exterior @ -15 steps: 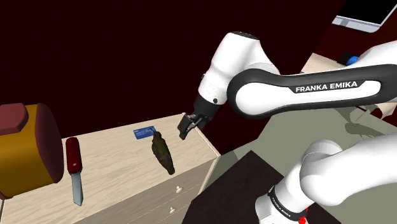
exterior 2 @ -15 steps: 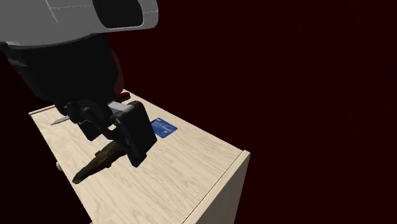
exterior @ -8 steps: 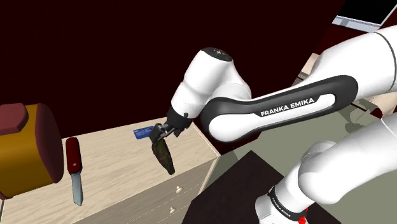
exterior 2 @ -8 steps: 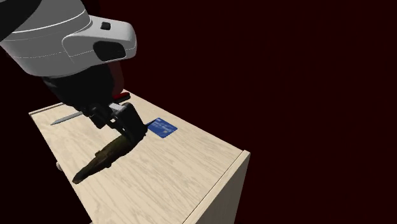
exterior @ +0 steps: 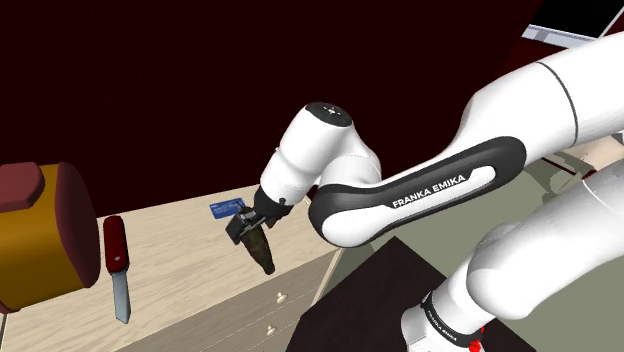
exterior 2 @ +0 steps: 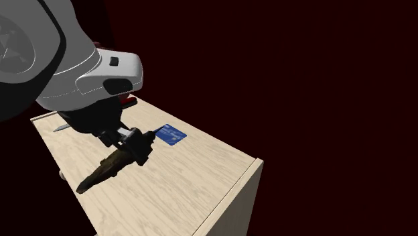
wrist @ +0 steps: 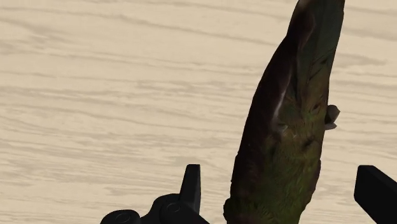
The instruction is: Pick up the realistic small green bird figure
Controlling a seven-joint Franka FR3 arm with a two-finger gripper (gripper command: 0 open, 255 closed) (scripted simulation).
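Gripper (exterior: 243,228) is down low over the pale wood dresser top (exterior: 180,275), right beside the blue card (exterior: 227,208), on the side of the card nearer the dresser's front edge. The bird figure (exterior: 259,246) is dark olive green with brown, long and slim. It lies flat on the wood just next to that blue card, one end close to it and the other pointing away toward the front edge.

In the wrist view the two black fingers (wrist: 191,183) are spread wide with the bird figure (wrist: 286,127) between them. There's a strip of bare wood showing on each side, so neither finger is touching it and nothing's pinched. The second exterior view agrees: gripper (exterior 2: 139,147) over the card-side end of the bird figure (exterior 2: 100,173), blue card (exterior 2: 171,135) just beyond.

Well away from the blue card, a red pocket knife (exterior: 115,262) with its blade out lies on the same top. Farther from the card again sits a big yellow and dark red round thing (exterior: 35,240).
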